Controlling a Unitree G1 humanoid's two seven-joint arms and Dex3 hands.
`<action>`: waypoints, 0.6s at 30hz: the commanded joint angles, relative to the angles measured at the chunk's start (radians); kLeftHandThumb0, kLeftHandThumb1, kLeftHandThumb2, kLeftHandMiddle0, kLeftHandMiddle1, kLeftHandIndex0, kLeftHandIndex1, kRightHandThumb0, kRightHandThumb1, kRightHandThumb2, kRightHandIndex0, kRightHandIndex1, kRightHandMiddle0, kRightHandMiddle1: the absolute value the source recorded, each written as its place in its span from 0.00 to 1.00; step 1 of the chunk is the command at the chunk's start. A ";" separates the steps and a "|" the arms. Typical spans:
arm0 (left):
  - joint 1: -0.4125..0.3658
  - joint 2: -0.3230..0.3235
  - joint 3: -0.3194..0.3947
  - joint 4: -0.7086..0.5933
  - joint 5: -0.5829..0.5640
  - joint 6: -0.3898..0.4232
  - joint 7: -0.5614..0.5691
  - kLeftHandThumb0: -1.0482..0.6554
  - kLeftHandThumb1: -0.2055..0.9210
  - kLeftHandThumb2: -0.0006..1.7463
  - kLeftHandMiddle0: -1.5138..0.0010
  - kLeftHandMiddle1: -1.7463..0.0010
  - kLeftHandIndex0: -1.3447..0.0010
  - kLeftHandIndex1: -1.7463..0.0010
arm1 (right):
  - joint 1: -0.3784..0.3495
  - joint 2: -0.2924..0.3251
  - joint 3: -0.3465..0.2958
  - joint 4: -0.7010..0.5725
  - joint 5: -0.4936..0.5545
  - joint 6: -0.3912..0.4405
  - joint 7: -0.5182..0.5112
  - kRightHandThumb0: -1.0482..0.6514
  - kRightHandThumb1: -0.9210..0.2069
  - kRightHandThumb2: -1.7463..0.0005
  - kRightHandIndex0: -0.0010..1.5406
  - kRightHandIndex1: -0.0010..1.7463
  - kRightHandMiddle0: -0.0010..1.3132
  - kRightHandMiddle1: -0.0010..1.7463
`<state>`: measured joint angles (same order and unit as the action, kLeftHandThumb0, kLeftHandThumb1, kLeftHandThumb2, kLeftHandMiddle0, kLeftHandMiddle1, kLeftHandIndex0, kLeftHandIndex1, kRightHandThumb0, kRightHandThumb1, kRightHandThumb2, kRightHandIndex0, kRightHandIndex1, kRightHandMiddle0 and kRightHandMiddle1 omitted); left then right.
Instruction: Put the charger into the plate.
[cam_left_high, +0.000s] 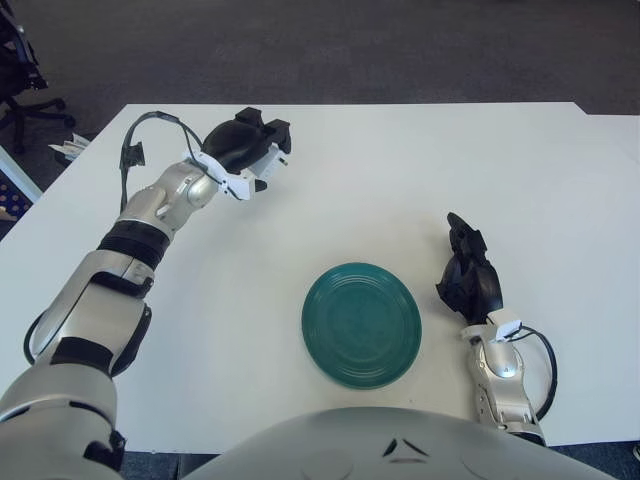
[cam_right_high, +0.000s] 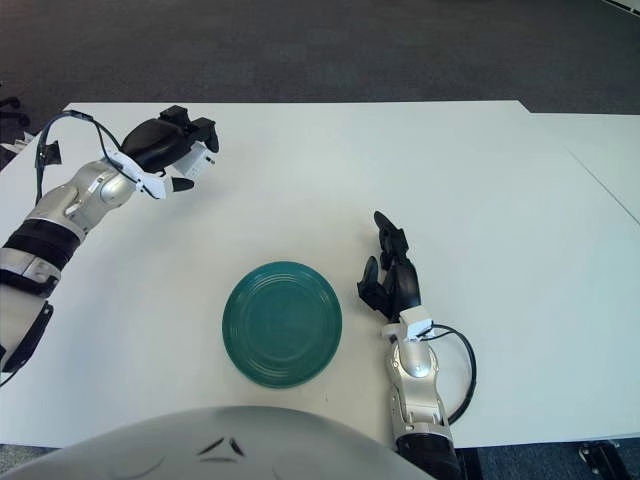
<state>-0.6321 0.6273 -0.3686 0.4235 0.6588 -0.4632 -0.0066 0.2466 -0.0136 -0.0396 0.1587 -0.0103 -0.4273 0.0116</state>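
Apparently left hand (cam_left_high: 250, 148) grips charger (cam_right_high: 200, 160), plate (cam_left_high: 361, 323) apart

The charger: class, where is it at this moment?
In the left eye view the white charger is at upper left, held in the left hand above the far part of the table, well away from the green plate.

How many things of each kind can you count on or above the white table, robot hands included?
Plate: 1, green, with nothing in it.
Charger: 1, white, gripped in the left hand.
Hands: 2, the left hand up beyond the plate on the left, the right hand beside the plate on its right, holding nothing.
Total: 4.
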 joint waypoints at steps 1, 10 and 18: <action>0.019 0.028 0.040 -0.078 -0.012 0.029 -0.046 0.61 0.27 0.90 0.51 0.00 0.55 0.02 | 0.051 0.005 -0.002 0.129 0.009 0.071 0.004 0.11 0.00 0.44 0.06 0.00 0.00 0.23; 0.066 0.032 0.054 -0.222 0.022 0.026 -0.074 0.61 0.26 0.91 0.50 0.00 0.56 0.01 | 0.051 0.005 0.000 0.132 0.006 0.067 0.009 0.11 0.00 0.44 0.06 0.00 0.00 0.23; 0.203 -0.018 0.029 -0.396 -0.008 0.020 -0.123 0.61 0.23 0.93 0.49 0.00 0.55 0.00 | 0.056 0.006 0.003 0.120 0.001 0.073 0.009 0.11 0.00 0.44 0.06 0.00 0.00 0.22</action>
<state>-0.4789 0.6225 -0.3279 0.0805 0.6695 -0.4499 -0.0887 0.2423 -0.0134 -0.0390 0.1651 -0.0107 -0.4309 0.0206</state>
